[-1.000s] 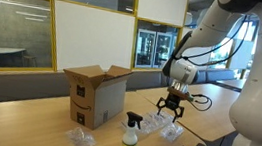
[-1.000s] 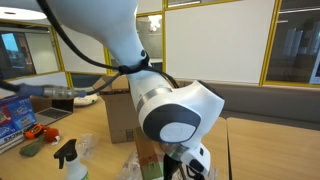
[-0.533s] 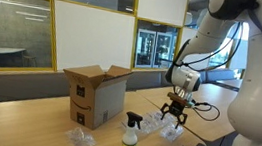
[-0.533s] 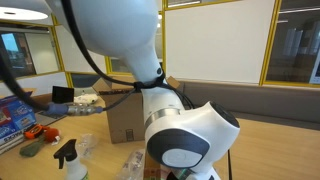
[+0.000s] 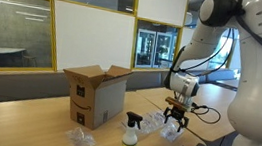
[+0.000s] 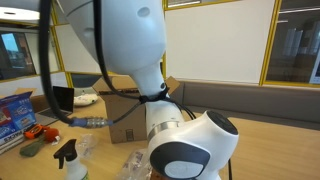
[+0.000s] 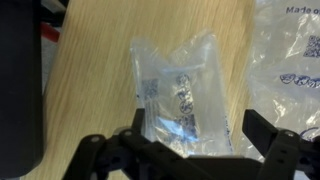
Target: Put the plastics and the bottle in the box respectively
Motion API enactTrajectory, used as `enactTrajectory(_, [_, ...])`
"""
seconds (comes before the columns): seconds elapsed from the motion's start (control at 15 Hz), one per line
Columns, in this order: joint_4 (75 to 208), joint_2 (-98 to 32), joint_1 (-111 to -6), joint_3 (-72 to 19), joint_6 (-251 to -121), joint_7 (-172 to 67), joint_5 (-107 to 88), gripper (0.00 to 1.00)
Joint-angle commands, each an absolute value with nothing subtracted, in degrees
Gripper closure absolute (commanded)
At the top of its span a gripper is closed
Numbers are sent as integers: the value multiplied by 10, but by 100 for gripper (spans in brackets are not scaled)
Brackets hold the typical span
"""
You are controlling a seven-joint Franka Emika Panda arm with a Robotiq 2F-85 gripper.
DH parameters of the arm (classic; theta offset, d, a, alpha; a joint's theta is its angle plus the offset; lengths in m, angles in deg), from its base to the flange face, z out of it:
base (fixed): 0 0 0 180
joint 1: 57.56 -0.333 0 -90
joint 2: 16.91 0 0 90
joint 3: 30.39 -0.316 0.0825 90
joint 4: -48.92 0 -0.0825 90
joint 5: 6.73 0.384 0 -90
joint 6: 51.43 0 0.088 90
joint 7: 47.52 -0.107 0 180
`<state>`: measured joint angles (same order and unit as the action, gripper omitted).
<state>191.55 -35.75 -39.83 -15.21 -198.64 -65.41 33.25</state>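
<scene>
Clear plastic right under me, end effector wide open!

Crinkly see-through wrapper (image 7: 180,95) lies flat on the wooden tabletop (image 7: 90,70). My end effector (image 7: 195,140) hangs just above it, jaws spread to either side, holding nothing. A second printed wrapper (image 7: 290,55) lies just beside it. Further along, in an exterior view, the yellow-green bottle (image 5: 131,133) stands upright near the tabletop's edge. Another clear piece (image 5: 82,138) lies in front of the box (image 5: 96,97), which sits beyond with its flaps up.
</scene>
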Motion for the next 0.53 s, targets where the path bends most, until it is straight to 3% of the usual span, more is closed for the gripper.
enactTrajectory(0.0, [1880,-406,-401,-155,-2007,-675,340,0])
enactTrajectory(0.27, [1859,-434,-401,-160,-2001,-685,339,0])
enactTrajectory(0.33, [1855,-439,-401,-160,-2001,-686,338,5])
enactTrajectory(0.4, [1852,-443,-402,-160,-2001,-689,335,27])
enactTrajectory(0.47, [1850,-447,-402,-160,-2001,-690,334,29])
